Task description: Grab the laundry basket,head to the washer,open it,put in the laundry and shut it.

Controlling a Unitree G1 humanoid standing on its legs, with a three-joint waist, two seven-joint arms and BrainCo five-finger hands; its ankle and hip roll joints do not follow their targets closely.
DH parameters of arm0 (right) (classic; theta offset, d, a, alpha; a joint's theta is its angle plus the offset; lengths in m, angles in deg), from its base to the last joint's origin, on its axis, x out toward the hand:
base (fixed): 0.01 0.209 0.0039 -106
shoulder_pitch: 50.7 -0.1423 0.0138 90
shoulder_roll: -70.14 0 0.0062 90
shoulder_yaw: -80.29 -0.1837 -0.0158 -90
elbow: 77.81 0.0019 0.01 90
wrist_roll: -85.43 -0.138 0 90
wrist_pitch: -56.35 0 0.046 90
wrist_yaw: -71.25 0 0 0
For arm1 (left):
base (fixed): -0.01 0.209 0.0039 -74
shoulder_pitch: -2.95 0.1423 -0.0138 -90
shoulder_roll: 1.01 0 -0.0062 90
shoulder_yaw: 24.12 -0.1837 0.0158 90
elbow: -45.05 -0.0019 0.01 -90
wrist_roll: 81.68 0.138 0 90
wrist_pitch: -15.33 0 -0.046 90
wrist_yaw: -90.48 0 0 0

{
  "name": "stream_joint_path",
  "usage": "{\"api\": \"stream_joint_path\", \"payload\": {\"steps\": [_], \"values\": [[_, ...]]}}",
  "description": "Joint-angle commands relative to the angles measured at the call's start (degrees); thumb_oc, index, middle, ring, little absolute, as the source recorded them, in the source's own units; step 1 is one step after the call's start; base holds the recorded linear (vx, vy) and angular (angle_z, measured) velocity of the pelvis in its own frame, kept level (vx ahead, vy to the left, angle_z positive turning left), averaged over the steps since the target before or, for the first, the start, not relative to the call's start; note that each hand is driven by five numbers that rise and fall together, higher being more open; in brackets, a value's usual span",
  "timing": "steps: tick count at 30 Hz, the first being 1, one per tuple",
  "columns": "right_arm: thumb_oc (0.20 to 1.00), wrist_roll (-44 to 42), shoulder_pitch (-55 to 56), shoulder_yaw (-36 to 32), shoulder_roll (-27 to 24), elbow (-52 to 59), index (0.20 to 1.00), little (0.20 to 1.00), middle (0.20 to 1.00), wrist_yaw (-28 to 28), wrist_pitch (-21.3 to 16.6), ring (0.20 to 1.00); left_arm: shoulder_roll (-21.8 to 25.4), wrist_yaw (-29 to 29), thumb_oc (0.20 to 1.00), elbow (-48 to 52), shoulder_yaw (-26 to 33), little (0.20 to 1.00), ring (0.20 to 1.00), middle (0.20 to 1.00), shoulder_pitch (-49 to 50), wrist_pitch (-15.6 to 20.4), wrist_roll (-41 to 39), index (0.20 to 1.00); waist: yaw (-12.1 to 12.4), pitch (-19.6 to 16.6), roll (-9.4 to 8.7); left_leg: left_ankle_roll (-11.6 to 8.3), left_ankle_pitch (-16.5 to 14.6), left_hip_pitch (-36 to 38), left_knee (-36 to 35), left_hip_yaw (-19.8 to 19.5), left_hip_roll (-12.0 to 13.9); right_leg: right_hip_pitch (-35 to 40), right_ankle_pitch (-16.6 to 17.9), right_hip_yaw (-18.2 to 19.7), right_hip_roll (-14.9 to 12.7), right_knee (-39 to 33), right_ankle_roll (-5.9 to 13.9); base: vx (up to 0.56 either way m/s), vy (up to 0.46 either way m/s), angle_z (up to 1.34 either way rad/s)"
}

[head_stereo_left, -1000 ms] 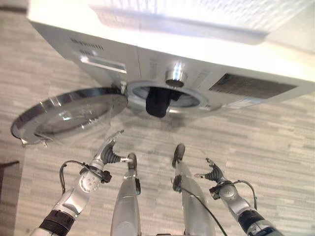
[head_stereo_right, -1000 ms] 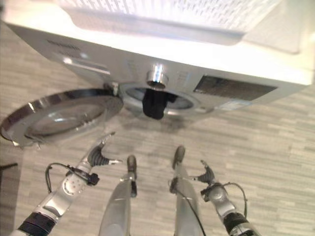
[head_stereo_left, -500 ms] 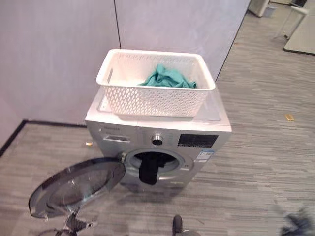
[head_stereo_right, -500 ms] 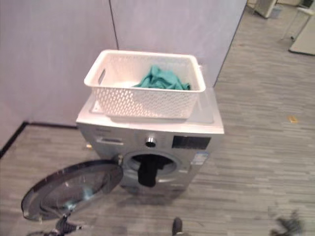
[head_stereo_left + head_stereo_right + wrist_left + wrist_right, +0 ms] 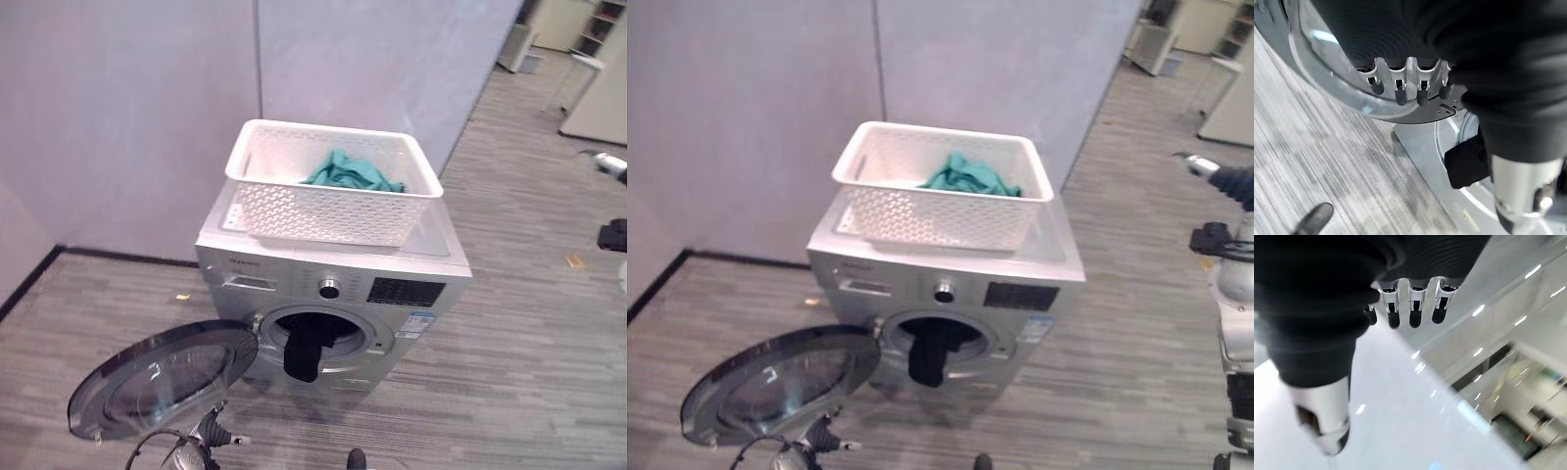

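On top of the washer (image 5: pixel 333 284) sits the white laundry basket (image 5: pixel 328 191), parked there presumably so both hands are free for loading, with a teal garment (image 5: pixel 351 174) still bunched inside it. Its long axis runs side to side, parallel with the machine's front panel. Down below, the round door (image 5: pixel 162 380) is swung fully open toward the robot's left, and a dark garment (image 5: pixel 304 351) hangs half out of the drum opening, so I'd say loading isn't finished. Left hand (image 5: pixel 1405 85) hovers low by the door's rim, fingers relaxed and holding nothing. Right hand (image 5: pixel 1410 308) is raised off to the right, fingers also loose and empty.
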Motion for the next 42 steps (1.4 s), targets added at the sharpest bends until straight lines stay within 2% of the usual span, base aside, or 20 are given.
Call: {"api": "stream_joint_path", "payload": {"steps": [1, 2, 3, 4, 5, 7, 8, 10, 13, 20, 25, 30, 40, 42], "values": [[1.000, -4.2, -13.3, 5.5, -8.3, -7.2, 1.000, 1.000, 1.000, 3.0, 0.2, 1.000, 2.6, -0.6, 1.000, -0.8, 0.0, 1.000, 1.000, 1.000, -2.2, 2.8, -0.9, 1.000, 3.1, 1.3, 1.17, 3.02, -3.2, 1.5, -1.1, -3.8, -0.5, 3.7, -11.8, 1.9, 2.3, 10.0, -0.76, 0.05, -0.035, 0.66], [1.000, -4.4, -15.1, 7.1, -8.5, -8.0, 1.000, 1.000, 1.000, 3.0, 0.0, 1.000, 2.2, -0.6, 1.000, -0.9, 0.4, 1.000, 1.000, 1.000, -2.2, 2.8, -1.0, 1.000, 2.6, 1.3, 1.55, 3.00, -2.9, 1.3, -1.2, -3.8, -0.4, 3.6, -11.3, 1.8, 2.3, 9.6, -0.83, 0.04, -0.056, 0.60], [1.000, -5.2, -20.8, 12.4, -10.2, -11.6, 1.000, 1.000, 1.000, 5.0, 0.9, 1.000, 2.6, -0.4, 1.000, -1.6, 0.4, 1.000, 1.000, 1.000, -2.7, 3.0, -1.9, 1.000, 3.0, 1.6, 1.50, 2.62, -2.9, 0.9, -1.0, -4.7, 0.0, 2.6, -10.9, 3.1, 2.0, 5.8, -0.82, 0.02, -0.067, 0.57], [1.000, -6.1, -27.4, 18.6, -10.6, -16.7, 1.000, 1.000, 1.000, 6.7, 2.1, 1.000, 3.5, 0.3, 1.000, -2.3, 0.6, 1.000, 1.000, 1.000, -2.6, 2.9, -3.2, 1.000, 3.5, 2.0, 0.88, 2.15, -3.0, 0.5, -0.6, -5.6, 0.2, 1.2, -7.6, 4.7, 0.8, 1.4, -0.28, 0.03, -0.064, 0.47], [1.000, -6.4, -30.2, 21.3, -10.5, -17.9, 1.000, 1.000, 1.000, 6.6, 1.8, 1.000, 2.8, 0.3, 1.000, -2.4, 1.2, 1.000, 1.000, 1.000, -2.5, 3.0, -3.2, 1.000, 2.8, 2.1, 1.52, 2.16, -3.0, 0.4, -0.5, -5.6, 0.3, 1.4, -7.3, 4.7, 0.9, 0.9, -0.26, 0.02, -0.050, 0.38], [1.000, -7.0, -35.0, 27.3, -10.5, -21.5, 1.000, 1.000, 1.000, 9.6, 2.9, 1.000, 2.9, 0.9, 1.000, -3.6, 1.9, 1.000, 1.000, 1.000, -2.9, 2.7, -4.3, 1.000, 2.4, 2.5, 0.69, 1.76, -2.9, 0.0, -0.4, -7.0, 0.0, 1.6, -6.7, 5.7, 1.2, -0.4, 0.15, 0.05, -0.060, 0.38], [1.000, -6.5, -37.7, 32.0, -10.1, -25.5, 1.000, 1.000, 1.000, 12.9, 3.9, 1.000, 3.0, 1.3, 1.000, -4.9, 3.4, 1.000, 1.000, 1.000, -2.1, 2.7, -5.8, 1.000, 3.3, 1.8, -0.54, 1.23, -2.8, -0.1, -0.8, -7.2, -0.2, 3.1, -5.4, 3.2, 0.2, -1.7, 0.49, 0.11, -0.117, 0.55], [1.000, -6.4, -40.1, 35.4, -9.5, -28.0, 1.000, 1.000, 1.000, 14.1, 4.4, 1.000, 2.3, 1.3, 1.000, -6.0, 4.0, 1.000, 1.000, 1.000, -1.6, 2.6, -6.1, 1.000, 3.1, 1.4, -0.60, 1.04, -2.5, -0.1, -1.2, -7.7, -0.3, 4.1, -4.9, 1.8, -0.1, -2.3, 0.73, 0.10, -0.094, 0.55], [1.000, -6.3, -43.4, 41.6, -8.7, -30.9, 1.000, 1.000, 1.000, 19.0, 5.6, 1.000, 1.1, 0.2, 1.000, -8.8, 5.1, 1.000, 1.000, 1.000, 0.1, 2.4, -7.8, 1.000, 3.9, 0.6, -1.05, 0.17, -1.7, 0.2, -2.9, -8.6, 0.1, 5.7, -5.7, -0.7, 0.1, -3.5, 0.84, 0.09, -0.063, 0.36], [1.000, -4.0, -45.2, 49.9, -10.0, -34.5, 1.000, 1.000, 1.000, 25.4, 6.1, 1.000, -0.4, -1.5, 1.000, -11.2, 5.9, 1.000, 1.000, 1.000, 1.5, 2.1, -9.6, 1.000, 4.7, 0.3, -1.22, -1.55, 0.2, -0.9, -5.1, -10.7, 1.5, 7.0, -7.7, -4.3, 0.8, -6.4, 0.15, 0.04, -0.067, 0.13], [1.000, -4.2, -45.1, 51.1, -10.1, -35.8, 1.000, 1.000, 1.000, 26.3, 5.8, 1.000, -0.8, -2.1, 1.000, -11.2, 5.3, 1.000, 1.000, 1.000, 1.1, 2.3, -10.4, 1.000, 5.2, 0.6, -1.11, -2.40, 1.3, -2.4, -5.8, -11.6, 2.3, 7.0, -8.5, -5.8, 1.1, -7.6, -0.35, 0.00, -0.065, 0.14], [1.000, -3.8, -47.1, 55.1, -9.8, -38.1, 1.000, 1.000, 1.000, 28.6, 6.0, 1.000, -0.6, -2.9, 1.000, -9.3, 4.4, 1.000, 1.000, 1.000, 0.4, 2.6, -12.5, 1.000, 6.2, 1.5, -1.04, -3.26, 2.7, -5.0, -6.0, -13.4, 2.8, 6.7, -9.0, -7.7, 1.6, -8.5, -1.04, 0.00, -0.084, 0.26], [1.000, -1.7, -48.7, 61.8, -9.6, -41.2, 1.000, 1.000, 1.000, 32.4, 6.6, 1.000, 0.0, -3.9, 1.000, -6.3, 2.7, 1.000, 1.000, 1.000, -0.5, 3.2, -16.1, 1.000, 7.7, 5.9, 0.22, -5.02, 5.7, -11.3, -6.1, -15.7, 3.7, 3.4, -9.3, -10.1, 2.4, -9.8, -1.95, -0.02, -0.071, 0.16], [1.000, -0.5, -48.8, 64.1, -9.9, -43.2, 1.000, 1.000, 1.000, 34.7, 7.4, 1.000, 0.4, -4.2, 1.000, -5.0, 2.6, 1.000, 1.000, 1.000, -0.4, 3.3, -17.5, 1.000, 8.3, 6.9, 0.48, -5.39, 6.2, -12.6, -6.1, -16.0, 4.0, 2.7, -9.3, -10.1, 2.7, -10.2, -2.05, 0.00, -0.069, 0.01]]}}
